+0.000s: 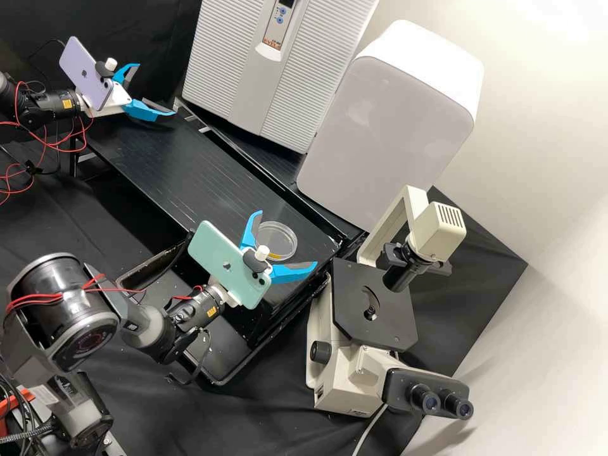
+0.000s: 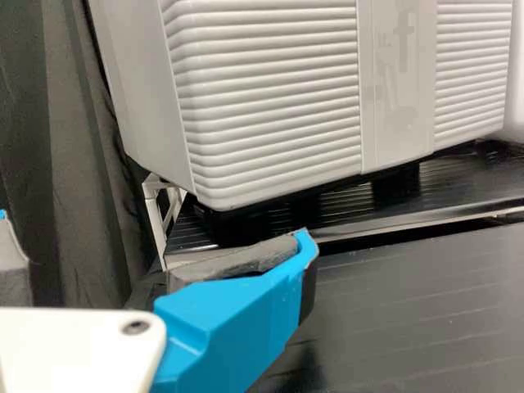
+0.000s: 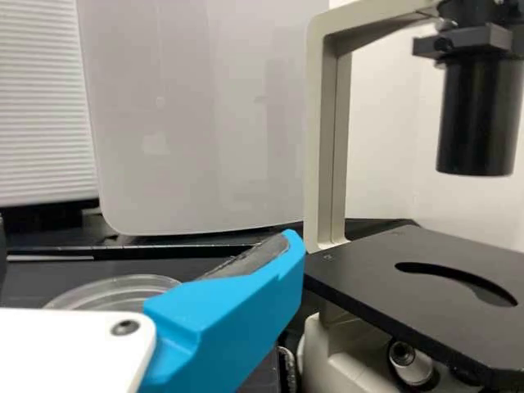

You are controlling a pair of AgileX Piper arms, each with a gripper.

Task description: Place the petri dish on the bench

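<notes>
1. Dish (image 1: 277,237): clear, round, lying flat on the bench (image 1: 171,152), just below ctr of the high view, near the bench's lower-right end. Amber strip at its lower edge.
2. R gripper (image 1: 286,239): ctr of frame, fingers (image 1: 292,273) spread wide apart, nothing clamped. Dish lies btwn them in the high view, its edge partly behind the upper one; can't tell if they touch. R wrist view has part of the dish rim showing past a blue finger, w/ the microscope (image 1: 345,380) close by.
3. L gripper (image 1: 156,89): upper left of frame, over the bench's far end, fingers also apart, nothing held. L wrist view faces the ribbed unit (image 1: 221,63).
4. Phones: purple one (image 1: 85,73) mounted on L arm, green one (image 1: 221,259) on R arm.
5. Rest of high view: microscope lower right, w/ black stage (image 1: 392,316); ribbed unit top ctr; grey-fronted box (image 1: 392,120) upper right of ctr; red wires (image 1: 44,152) at left edge.
</notes>
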